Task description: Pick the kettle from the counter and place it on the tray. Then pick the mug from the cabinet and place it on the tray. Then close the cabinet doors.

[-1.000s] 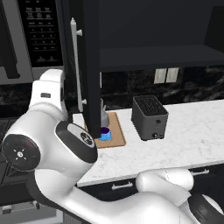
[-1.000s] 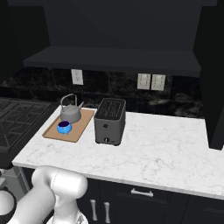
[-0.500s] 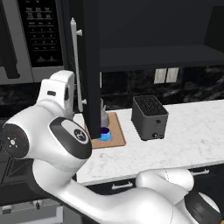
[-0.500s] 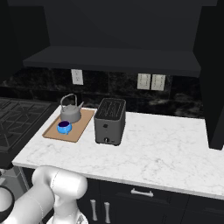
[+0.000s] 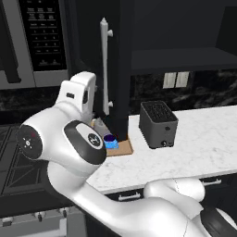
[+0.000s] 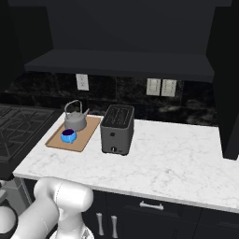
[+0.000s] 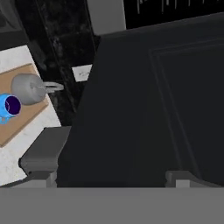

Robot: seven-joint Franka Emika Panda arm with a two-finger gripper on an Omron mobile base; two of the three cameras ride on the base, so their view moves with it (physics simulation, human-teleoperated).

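Two-finger gripper (image 7: 111, 177) spread wide, nothing between the tips — it faces the flat black cabinet door (image 7: 144, 109) close up; contact unclear. Squat grey metal kettle (image 6: 75, 120) and small blue mug (image 6: 68, 136) both sit on the tan wooden tray (image 6: 86, 138), on the white marble counter (image 6: 172, 158) — boxy black toaster (image 6: 117, 129) just beside.
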